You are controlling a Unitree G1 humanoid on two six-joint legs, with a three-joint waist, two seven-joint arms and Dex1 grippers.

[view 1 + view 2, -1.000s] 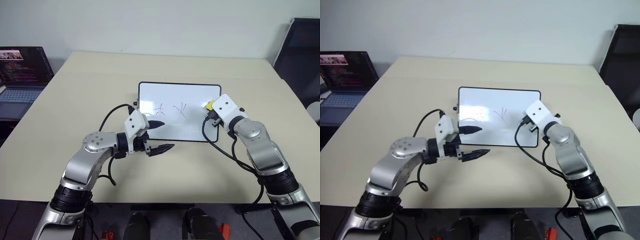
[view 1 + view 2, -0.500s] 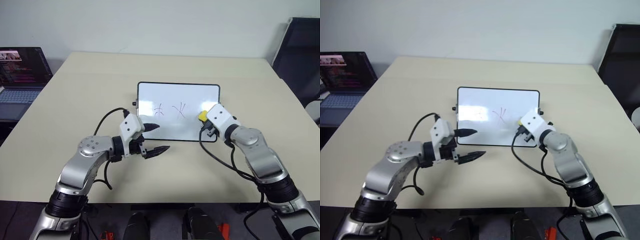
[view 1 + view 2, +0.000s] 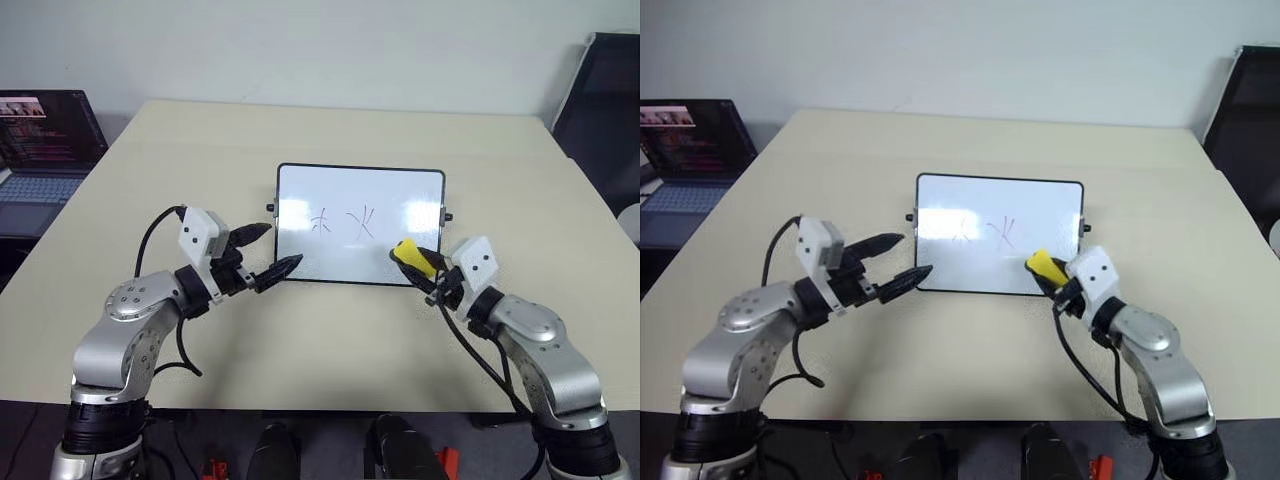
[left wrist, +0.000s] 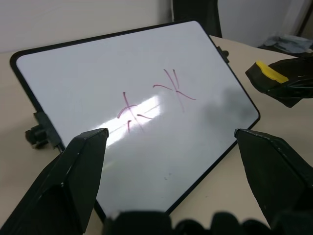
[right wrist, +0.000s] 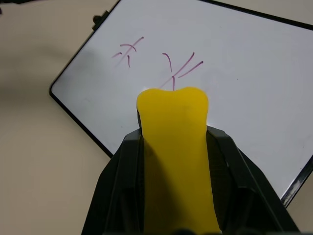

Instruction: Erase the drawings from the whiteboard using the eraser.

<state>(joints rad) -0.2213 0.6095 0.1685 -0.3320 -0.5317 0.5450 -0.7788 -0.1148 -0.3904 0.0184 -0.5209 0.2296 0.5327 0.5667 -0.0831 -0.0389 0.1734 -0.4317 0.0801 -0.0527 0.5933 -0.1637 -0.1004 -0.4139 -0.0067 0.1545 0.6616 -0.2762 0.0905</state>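
Observation:
The whiteboard (image 3: 400,205) stands tilted in the middle of the table, its right part wiped bare. Two thin dark drawings (image 3: 321,222) (image 3: 361,220) sit side by side left of its centre, and appear again in the left wrist view (image 4: 131,111) and the right wrist view (image 5: 178,68). My right gripper (image 3: 417,264) is shut on the yellow eraser (image 3: 408,251), held at the board's near right corner; contact with the board cannot be told. The eraser (image 5: 175,142) points toward the drawings. My left gripper (image 3: 278,246) hangs open at the board's near left corner, holding nothing.
An open laptop (image 3: 40,150) stands on a side surface at the far left. A dark chair (image 3: 600,100) stands past the table's right edge. Bare beige tabletop (image 3: 330,330) surrounds the board. Black cables loop from both wrists.
My right gripper has pulled the eraser back from the board's right side to its near right corner and rolled. My left gripper has moved left, off the board's near edge.

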